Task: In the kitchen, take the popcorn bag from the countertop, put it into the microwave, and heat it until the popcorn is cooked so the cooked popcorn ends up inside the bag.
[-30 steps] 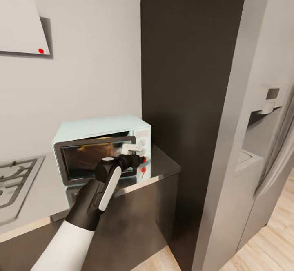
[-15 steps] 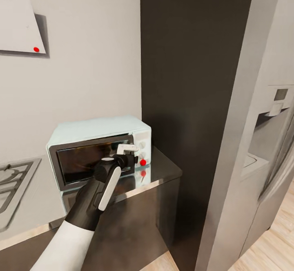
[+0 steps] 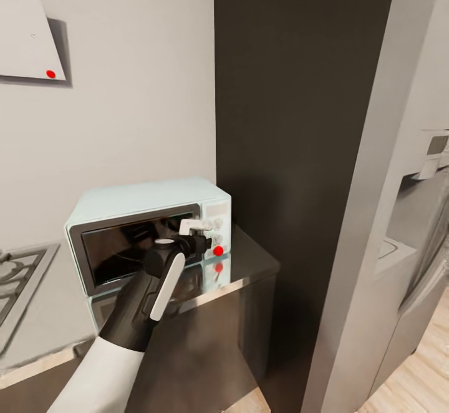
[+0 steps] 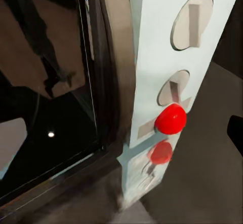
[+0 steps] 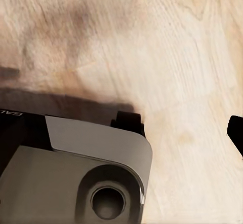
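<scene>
A: Where's the microwave (image 3: 146,226)?
B: On the counter (image 3: 249,263), door shut, red light (image 4: 170,118) showing.
A: Left end effector (image 3: 198,231)?
B: At the door's edge beside the knobs (image 4: 191,20); can't tell how far open.
A: Right?
B: Over the wood floor (image 5: 152,46); can't tell either.

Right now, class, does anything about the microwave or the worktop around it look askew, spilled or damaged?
Nothing stands out. The microwave sits flat on the countertop, its door looks shut, both knobs and the red light look intact, and no spill shows. The left end effector is by the knobs.
</scene>
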Robot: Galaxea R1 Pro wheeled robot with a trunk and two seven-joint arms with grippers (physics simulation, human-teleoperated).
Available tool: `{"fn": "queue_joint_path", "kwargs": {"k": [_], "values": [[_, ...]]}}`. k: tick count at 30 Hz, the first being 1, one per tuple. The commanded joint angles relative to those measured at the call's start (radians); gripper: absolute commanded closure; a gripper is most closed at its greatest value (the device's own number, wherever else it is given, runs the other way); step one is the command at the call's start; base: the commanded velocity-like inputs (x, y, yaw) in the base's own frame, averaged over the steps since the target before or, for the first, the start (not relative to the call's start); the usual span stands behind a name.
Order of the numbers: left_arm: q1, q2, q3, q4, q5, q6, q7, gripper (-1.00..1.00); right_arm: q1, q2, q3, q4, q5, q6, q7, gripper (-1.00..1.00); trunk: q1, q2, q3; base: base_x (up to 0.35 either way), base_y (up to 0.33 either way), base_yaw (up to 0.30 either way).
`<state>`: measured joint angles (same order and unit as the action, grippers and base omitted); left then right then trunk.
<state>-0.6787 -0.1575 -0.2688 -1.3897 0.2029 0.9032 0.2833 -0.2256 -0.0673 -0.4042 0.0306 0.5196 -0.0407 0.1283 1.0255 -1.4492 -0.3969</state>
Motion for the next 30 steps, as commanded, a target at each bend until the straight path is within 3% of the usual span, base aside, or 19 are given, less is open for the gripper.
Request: {"fn": "queue_joint_path", "kwargs": {"k": [1,19,21,24,25,26,27,28,30], "values": [[-0.001,0.0,-0.001,-0.001,0.013,0.009,0.01,-1.0,-0.001,0.0,-0.008,0.003,0.008,-0.004,0.001,-1.0,-0.001,-0.001,-0.001,-0.318,0.0,0.0],[-0.001,0.0,-0.001,0.032,0.026,0.014,0.008,-1.0,-0.001,0.0,-0.007,0.002,0.011,-0.007,0.001,-1.0,-0.001,-0.001,-0.001,-0.342,0.0,0.0],[-0.001,0.0,-0.001,0.109,0.054,0.01,0.006,-1.0,-0.001,0.0,-0.006,0.002,0.012,-0.007,0.001,-1.0,-0.001,-0.001,-0.001,-0.345,0.0,0.0],[-0.001,-0.001,-0.002,0.298,0.139,-0.018,-0.001,-1.0,-0.001,0.0,-0.006,0.002,0.015,-0.007,0.001,-1.0,-0.001,-0.001,-0.001,-0.345,0.0,0.0],[-0.001,-0.001,-0.002,0.417,0.194,-0.081,-0.004,-1.0,-0.001,0.0,-0.005,0.002,0.015,-0.007,-0.001,-1.0,-0.001,-0.001,-0.001,-0.345,0.0,0.0],[-0.001,-0.007,-0.004,0.633,0.279,-0.229,-0.013,-1.0,-0.001,0.002,-0.002,0.002,0.017,-0.005,-0.003,-1.0,-0.001,-0.001,-0.001,-0.345,0.0,0.0],[-0.001,-0.014,-0.005,0.747,0.299,-0.291,-0.028,-1.0,-0.001,0.002,-0.002,0.002,0.017,-0.004,-0.004,-1.0,-0.001,-0.001,-0.001,-0.345,0.0,0.0],[-0.001,-0.015,-0.005,0.783,0.304,-0.307,-0.035,-1.0,-0.001,0.001,-0.001,0.002,0.017,-0.004,-0.004,-1.0,-0.001,-0.001,-0.001,-0.345,0.0,0.0],[-0.001,-0.017,-0.004,0.946,0.317,-0.367,-0.081,-1.0,-0.001,0.0,0.0,0.002,0.018,-0.004,-0.005,-1.0,-0.001,-0.001,-0.001,-0.344,0.0,0.0]]}}
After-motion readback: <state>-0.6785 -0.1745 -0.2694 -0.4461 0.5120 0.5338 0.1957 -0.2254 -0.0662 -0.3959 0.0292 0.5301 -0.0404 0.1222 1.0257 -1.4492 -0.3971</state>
